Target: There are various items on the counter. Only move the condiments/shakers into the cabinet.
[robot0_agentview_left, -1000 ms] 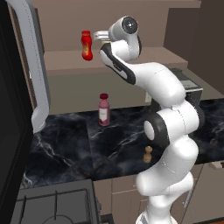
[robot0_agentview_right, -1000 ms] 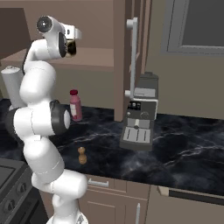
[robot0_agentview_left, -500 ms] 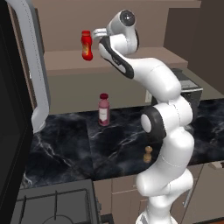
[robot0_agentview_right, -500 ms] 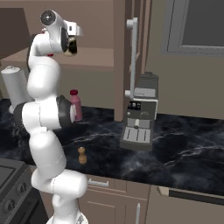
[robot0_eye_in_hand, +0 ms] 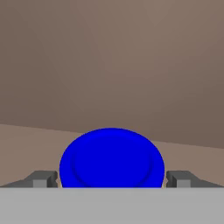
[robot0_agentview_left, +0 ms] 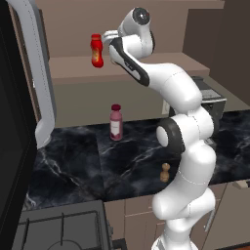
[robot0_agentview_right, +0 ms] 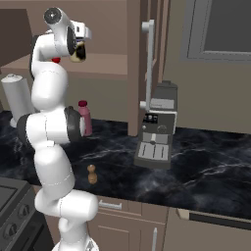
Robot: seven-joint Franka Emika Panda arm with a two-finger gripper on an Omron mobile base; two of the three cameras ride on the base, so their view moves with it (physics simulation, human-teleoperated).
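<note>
Tan walls (robot0_agentview_right: pixel 215 93), grey window (robot0_agentview_right: pixel 220 27), stovetop (robot0_agentview_left: pixel 58 227)

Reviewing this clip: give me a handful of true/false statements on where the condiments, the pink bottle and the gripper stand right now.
1. The red squeeze bottle stands on the cabinet shelf. True.
2. The pink bottle is in the cabinet. False: it stands on the counter.
3. The gripper has its fingers spread on either side of the blue lid. True.
4. The brown shaker lies tipped over on the stovetop. False: it stands upright on the counter.
</note>
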